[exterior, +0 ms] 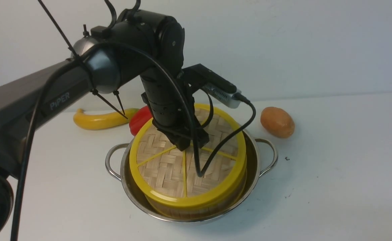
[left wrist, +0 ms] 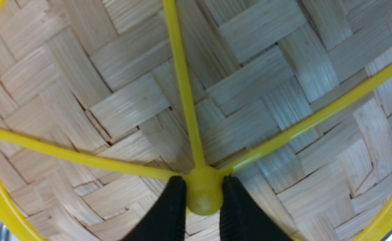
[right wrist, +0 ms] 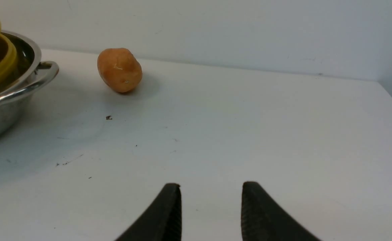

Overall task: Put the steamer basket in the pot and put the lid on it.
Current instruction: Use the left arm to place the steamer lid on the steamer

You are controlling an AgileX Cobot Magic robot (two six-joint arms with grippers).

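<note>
I've got the lid (exterior: 169,167) tilted over the basket (right wrist: 5,63), which is already in the pot (exterior: 252,164). The left gripper (left wrist: 202,190) pinches its hub (left wrist: 203,201); what's left is levelling it and letting go. The right gripper (right wrist: 211,201) is right of the pot, fingers spread, empty.

Pale herringbone-woven lid (exterior: 164,167) with yellow rim and spokes, shiny silver pot (exterior: 252,164), yellow banana (exterior: 99,121), red pepper (exterior: 139,121), orange-brown potato (exterior: 277,122), white table (exterior: 333,187), black left gripper (left wrist: 203,182)
</note>
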